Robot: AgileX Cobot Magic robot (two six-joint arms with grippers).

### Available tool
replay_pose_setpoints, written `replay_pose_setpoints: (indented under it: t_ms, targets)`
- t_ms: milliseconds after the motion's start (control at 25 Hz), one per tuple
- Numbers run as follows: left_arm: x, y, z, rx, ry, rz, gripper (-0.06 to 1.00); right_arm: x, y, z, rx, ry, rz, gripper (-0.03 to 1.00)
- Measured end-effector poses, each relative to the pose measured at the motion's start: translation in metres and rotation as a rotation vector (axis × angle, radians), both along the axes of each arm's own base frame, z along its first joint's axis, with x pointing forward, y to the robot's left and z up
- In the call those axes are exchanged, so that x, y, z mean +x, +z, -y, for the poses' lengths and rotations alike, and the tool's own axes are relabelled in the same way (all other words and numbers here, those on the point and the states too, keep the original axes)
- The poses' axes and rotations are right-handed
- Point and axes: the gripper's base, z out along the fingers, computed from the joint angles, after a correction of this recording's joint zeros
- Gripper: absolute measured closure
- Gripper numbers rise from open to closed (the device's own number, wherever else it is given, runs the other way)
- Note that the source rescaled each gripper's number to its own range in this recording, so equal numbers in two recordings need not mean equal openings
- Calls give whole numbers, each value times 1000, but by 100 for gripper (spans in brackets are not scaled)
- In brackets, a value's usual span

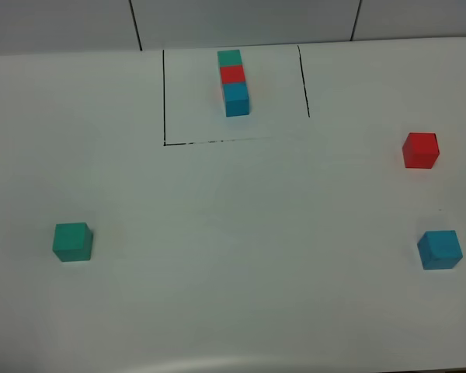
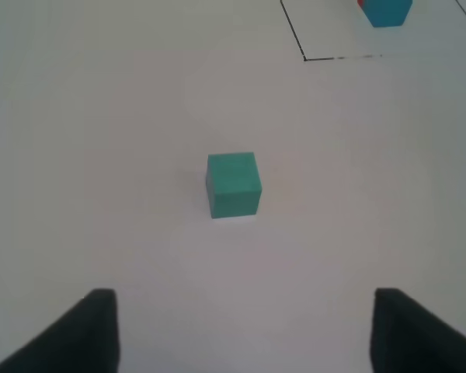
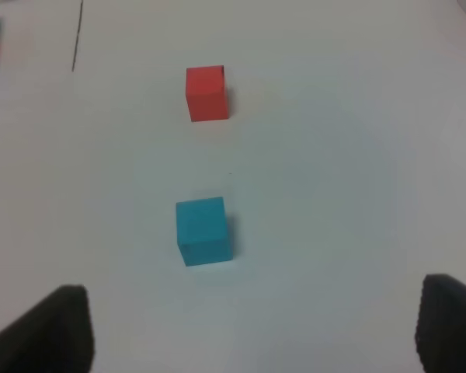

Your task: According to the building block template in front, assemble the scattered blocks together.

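Your left gripper (image 2: 245, 334) stands spread and empty, with the green cube (image 1: 71, 242) lying apart ahead of it at near left. Your right gripper (image 3: 256, 330) is spread too, the blue cube (image 1: 439, 249) before it at near right and the red cube (image 1: 420, 151) beyond. Farthest, the template (image 1: 234, 82) sits inside its black frame (image 1: 165, 93).

Building block template (image 2: 386, 12) fully in view
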Motion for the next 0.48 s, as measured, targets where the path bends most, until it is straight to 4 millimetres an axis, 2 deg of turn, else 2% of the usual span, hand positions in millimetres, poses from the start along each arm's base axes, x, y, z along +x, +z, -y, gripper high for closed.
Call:
replay_pose_setpoints:
  t_ms: [160,240,320,480]
  targets:
    - [19,12,0,-6,9,34,11,0,0,0,0,0,0,26]
    - [36,17,0,-13,17,19,-2,0,0,0,0,0,0,26]
    - [54,20,1,-18,25,-28,-5,0,0,0,1,1,0,26]
    - [95,23,2,-25,37,-204,-5,0,0,0,1,1,0,26]
